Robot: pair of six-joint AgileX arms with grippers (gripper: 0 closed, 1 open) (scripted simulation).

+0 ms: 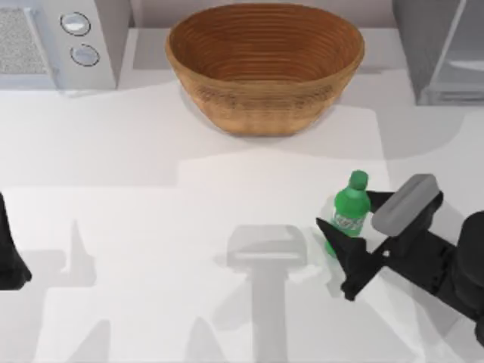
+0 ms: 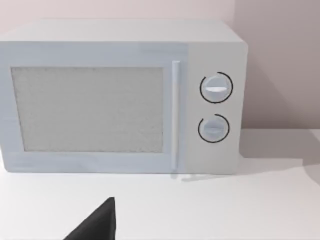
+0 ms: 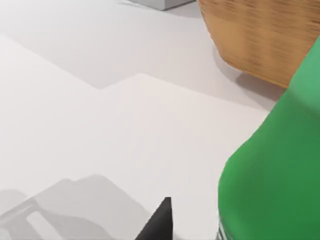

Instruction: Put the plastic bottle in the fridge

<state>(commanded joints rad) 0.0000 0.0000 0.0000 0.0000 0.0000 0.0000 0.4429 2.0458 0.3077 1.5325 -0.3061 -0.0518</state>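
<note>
The plastic bottle point(image 1: 350, 210) is small, bright green and capped, and stands upright on the table right of centre. My right gripper point(image 1: 345, 209) reaches in from the right edge and is open, with one black finger on each side of the bottle's body. In the right wrist view the plastic bottle point(image 3: 275, 170) looms close, and a gap of bare table separates it from one dark fingertip point(image 3: 161, 221). The fridge point(image 1: 423, 45) is grey and stands at the back right corner, with its pale door panel point(image 1: 463, 60) beside it. My left arm point(image 1: 11, 257) is parked at the left edge.
A large woven basket point(image 1: 265, 64) sits at the back centre, between the bottle and the far wall. A white microwave point(image 1: 60, 41) with two round knobs stands at the back left; the microwave point(image 2: 120, 95) faces the left wrist camera.
</note>
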